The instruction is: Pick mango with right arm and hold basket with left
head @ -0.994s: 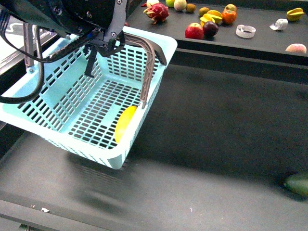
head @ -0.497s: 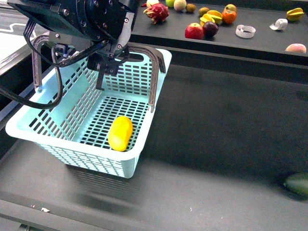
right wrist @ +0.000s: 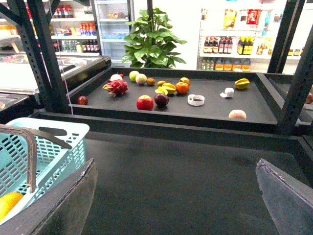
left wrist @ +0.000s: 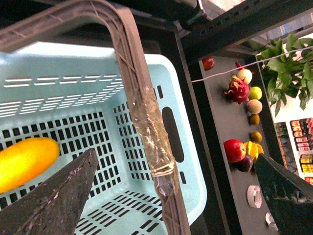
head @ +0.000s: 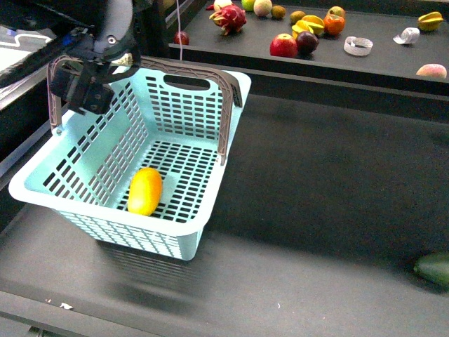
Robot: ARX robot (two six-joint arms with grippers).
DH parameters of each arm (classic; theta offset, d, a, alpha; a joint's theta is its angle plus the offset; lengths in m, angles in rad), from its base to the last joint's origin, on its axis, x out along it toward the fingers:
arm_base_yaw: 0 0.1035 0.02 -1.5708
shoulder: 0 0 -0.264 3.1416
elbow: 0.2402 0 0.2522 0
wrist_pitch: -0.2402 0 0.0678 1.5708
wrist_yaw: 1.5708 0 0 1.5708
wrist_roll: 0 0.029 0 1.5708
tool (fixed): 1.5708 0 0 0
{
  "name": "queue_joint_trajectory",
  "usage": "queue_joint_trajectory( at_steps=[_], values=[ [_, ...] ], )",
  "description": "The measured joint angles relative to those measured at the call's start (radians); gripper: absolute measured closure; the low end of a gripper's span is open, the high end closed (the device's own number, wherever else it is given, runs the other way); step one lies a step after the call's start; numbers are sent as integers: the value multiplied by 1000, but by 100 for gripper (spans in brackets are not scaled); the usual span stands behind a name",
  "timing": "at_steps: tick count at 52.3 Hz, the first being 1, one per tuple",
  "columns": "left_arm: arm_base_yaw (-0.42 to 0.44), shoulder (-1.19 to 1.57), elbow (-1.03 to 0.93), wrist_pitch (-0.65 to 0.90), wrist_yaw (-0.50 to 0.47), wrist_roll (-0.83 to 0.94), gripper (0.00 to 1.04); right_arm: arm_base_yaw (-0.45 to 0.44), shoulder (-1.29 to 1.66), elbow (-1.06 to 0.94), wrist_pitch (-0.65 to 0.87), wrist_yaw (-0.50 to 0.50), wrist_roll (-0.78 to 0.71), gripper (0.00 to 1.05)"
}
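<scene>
While the left arm (head: 91, 67) hangs at the far left over the basket (head: 42, 188), its black body is just beside the grey-brown handle (head: 55, 95) on that side, and the front view does not show contact clearly. In the left wrist view the left fingers (left wrist: 54, 196) stand wide apart, with the taped handle (left wrist: 149, 122) passing between them and touching neither one. The basket sits on the dark bench (head: 316, 210), and its slotted walls enclose the mango (head: 144, 191) on every side. The mango lies on the basket floor, near the front wall and a little toward the left side. Its long axis runs from front to back, with the far end leaning slightly to the right, and it lies flat. Further right, behind the bench, a raised shelf (head: 393, 60) carries a dragon fruit (head: 229, 17), a red apple (head: 283, 45), a star fruit (head: 429, 20) and other fruits, well apart from the basket. At the far right edge of the bench lies a dark green fruit (head: 435, 268). In the right wrist view the right fingers (right wrist: 63, 205) are spread open and hold nothing.
</scene>
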Motion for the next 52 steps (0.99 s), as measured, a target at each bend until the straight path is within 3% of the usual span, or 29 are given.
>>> queue_joint_trajectory(
  at_steps=[9, 22, 35, 45, 47, 52],
  values=[
    [-26, -204, -240, 48, -97, -3, 8, 0, 0, 0, 0, 0, 0, 8],
    [-105, -511, -500, -74, -261, -87, 8, 0, 0, 0, 0, 0, 0, 8],
    [-146, -678, -586, -319, -349, -234, 8, 0, 0, 0, 0, 0, 0, 8],
    [-150, -681, -586, -330, -349, -256, 8, 0, 0, 0, 0, 0, 0, 8],
    [-140, -676, -607, -269, -298, -190, 11, 0, 0, 0, 0, 0, 0, 8],
    [-66, -688, -822, 293, 88, 231, 29, 0, 0, 0, 0, 0, 0, 8]
  ],
)
